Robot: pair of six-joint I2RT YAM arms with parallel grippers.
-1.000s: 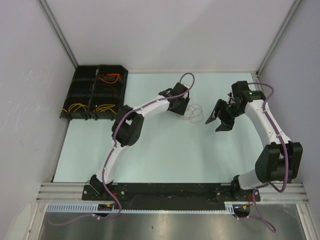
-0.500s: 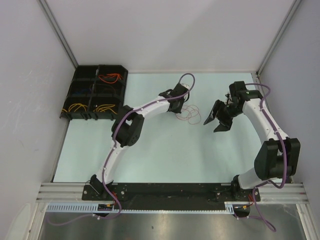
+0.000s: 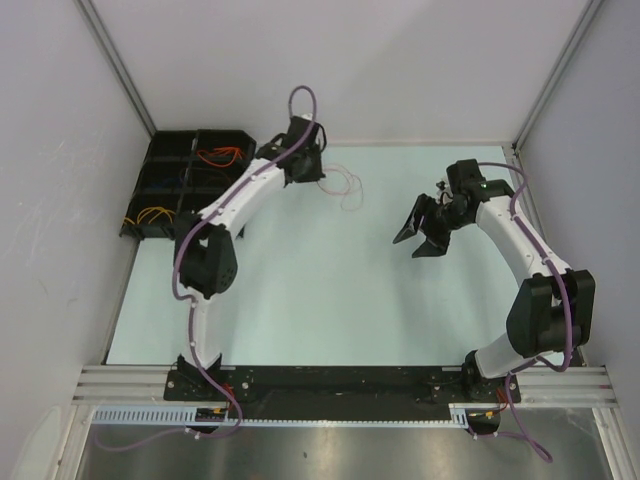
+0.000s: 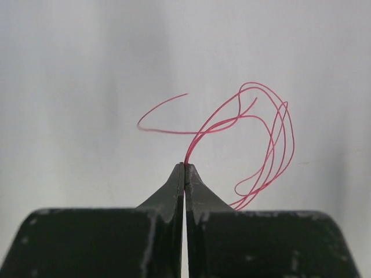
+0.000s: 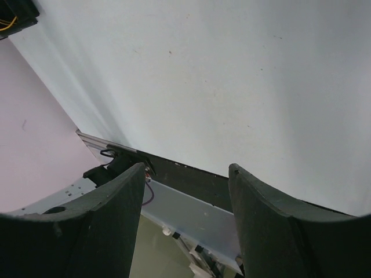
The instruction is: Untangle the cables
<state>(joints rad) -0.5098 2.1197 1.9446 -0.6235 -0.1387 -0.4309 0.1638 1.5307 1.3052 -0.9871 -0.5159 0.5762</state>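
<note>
While the pinkish-red cable (image 4: 188,153) is hanging in loose loops near the middle of the table (image 3: 330,290), the left gripper (image 4: 184,174) is clenching it, just right of the black tray (image 3: 165,190); the right gripper (image 5: 185,169) is hovering released, well apart to the right.

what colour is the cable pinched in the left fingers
Pinkish-red. The cable shows best in the left wrist view.

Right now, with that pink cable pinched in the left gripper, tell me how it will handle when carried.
Probably floppy but springy: the pink cable holds open loops beyond the shut left gripper rather than hanging limp. Likely very light, being far thinner than a fingertip. It may slip, gripped at only one spot.
</note>
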